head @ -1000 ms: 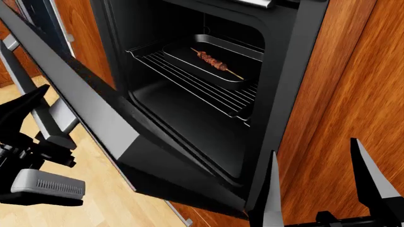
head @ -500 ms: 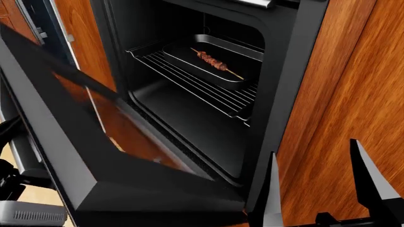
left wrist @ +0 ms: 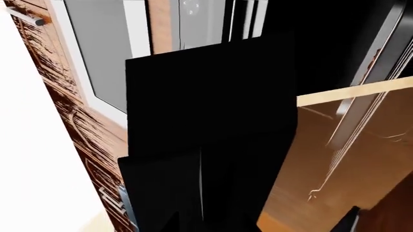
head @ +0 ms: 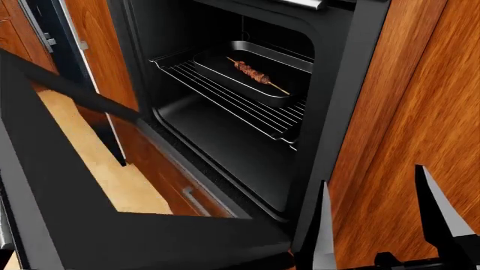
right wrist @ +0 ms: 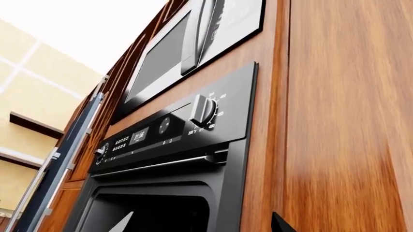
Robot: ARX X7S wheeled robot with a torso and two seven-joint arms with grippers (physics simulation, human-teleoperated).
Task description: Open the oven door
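Observation:
The oven door point(head: 188, 239) hangs swung down and wide open across the lower left of the head view. Floor and wood show through its glass window point(head: 112, 169). The dark oven cavity point(head: 225, 140) behind it is exposed. My right gripper point(head: 375, 225) is open at the lower right, in front of the wooden panel beside the oven, holding nothing. In the right wrist view its fingertips point(right wrist: 125, 220) frame the right side of the oven's opening. My left gripper is hidden behind the door in the head view. In the left wrist view a black panel point(left wrist: 206, 96) fills the middle, and its jaws merge into it.
A wire rack point(head: 225, 101) in the cavity carries a dark baking tray point(head: 259, 84) with a meat skewer point(head: 251, 70). Reddish wooden cabinets point(head: 420, 84) flank the oven. Above it are the control panel point(right wrist: 168, 130) with a knob point(right wrist: 203, 110), and a microwave point(right wrist: 187, 48).
The oven door has swung further down and toward me, and it now covers the left gripper that showed at the left a second ago. The right gripper has not moved.

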